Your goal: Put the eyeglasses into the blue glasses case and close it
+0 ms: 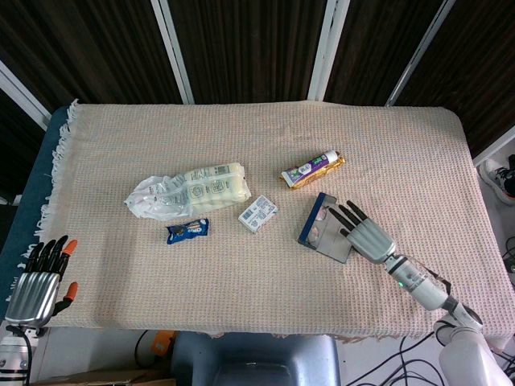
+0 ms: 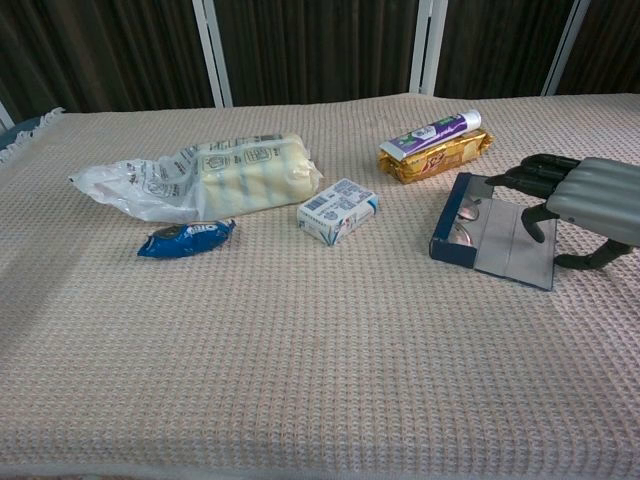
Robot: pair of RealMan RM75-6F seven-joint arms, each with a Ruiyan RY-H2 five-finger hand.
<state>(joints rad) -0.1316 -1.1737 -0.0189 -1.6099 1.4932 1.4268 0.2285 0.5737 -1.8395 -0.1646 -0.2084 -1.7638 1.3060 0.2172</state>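
Head view: blue glasses case (image 1: 323,227) lies open right of centre on the beige woven cloth (image 1: 265,153), lid flap spread flat toward lower right, and the eyeglasses (image 1: 320,219) sit inside its tray, only partly visible. Right hand (image 1: 368,236) comes in from lower right, fingers (image 1: 348,217) splayed and reaching over the flap, grasping nothing. Chest view, same story: case (image 2: 495,233) at right, glasses (image 2: 464,217) visible w/ lenses in the blue tray, right hand (image 2: 585,200) at the right edge w/ dark fingertips (image 2: 520,180) just over the flap's far edge; can't tell if they touch it. Left hand (image 1: 39,273) sits off the table at lower left of the head view, fingers apart, holding nothing. Other stuff: toothpaste tube (image 1: 310,167) on a gold packet (image 2: 438,155) above the case, small white box (image 1: 258,214) near centre, plastic bag of pale rolls (image 1: 189,190) left of centre, blue snack wrapper (image 1: 187,231) below it.
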